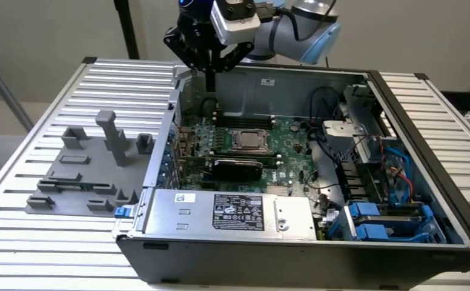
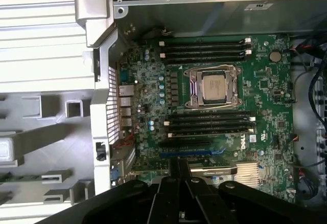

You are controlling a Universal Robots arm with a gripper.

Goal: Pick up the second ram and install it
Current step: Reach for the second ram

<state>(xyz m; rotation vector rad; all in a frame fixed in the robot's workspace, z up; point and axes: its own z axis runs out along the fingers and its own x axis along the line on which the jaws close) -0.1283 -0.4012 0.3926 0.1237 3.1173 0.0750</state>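
An open computer case (image 1: pixel 397 121) lies on a slatted metal bench (image 1: pixel 25 170). Inside it, a green board (image 1: pixel 287 142) carries a silver CPU (image 1: pixel 249 139) with dark memory slots (image 2: pixel 209 124) on two sides of it. The case also holds a black-topped card (image 1: pixel 235 165) and a grey power supply (image 1: pixel 227 212), with cables (image 1: pixel 360 151) and blue drive bays (image 1: pixel 372 221) toward the exterior view's right. The gripper (image 1: pixel 211 82) hangs above the case's back wall, its fingers (image 2: pixel 168 193) pressed together with nothing seen between them. The ram (image 1: pixel 69 183), a thin green stick, lies in a grey holder (image 1: pixel 82 200) on the bench, at the exterior view's left of the case and well apart from the gripper. A plain beige wall (image 1: pixel 41 30) and a black pole (image 1: pixel 128 24) stand behind.
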